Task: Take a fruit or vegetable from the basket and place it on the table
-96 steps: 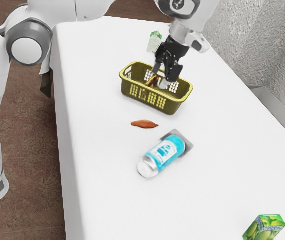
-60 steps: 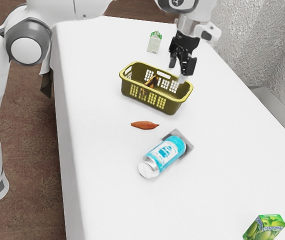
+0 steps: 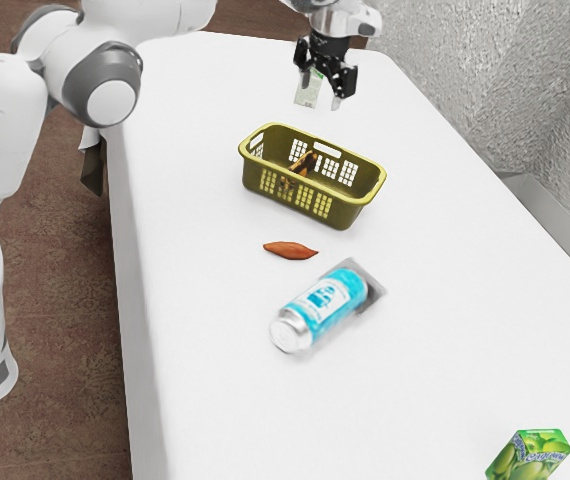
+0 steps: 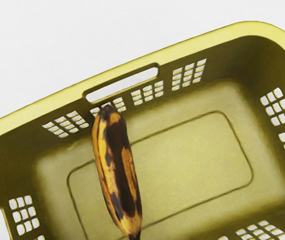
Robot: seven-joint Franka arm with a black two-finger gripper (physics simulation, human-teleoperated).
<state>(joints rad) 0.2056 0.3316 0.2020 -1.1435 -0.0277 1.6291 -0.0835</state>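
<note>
Fingers (image 3: 334, 98) stand wide apart, empty, above the basket's far side. Spotted banana (image 4: 116, 170) lies inside the basket (image 3: 314, 201), toward the end at the exterior view's left. Likely light, firm under a softish skin that may bruise; best hold: mid-length, one finger on each long flank, modest squeeze. Long axis runs across the basket's width, one tip at the far long wall by the handle slot, the other pointing toward the near long wall.

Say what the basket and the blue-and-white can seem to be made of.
Basket: probably moulded plastic, smooth and satin yellow-green, going by its rounded rim and gridded openings. Can: likely thin metal with a printed label, since its end looks silvery.
</note>
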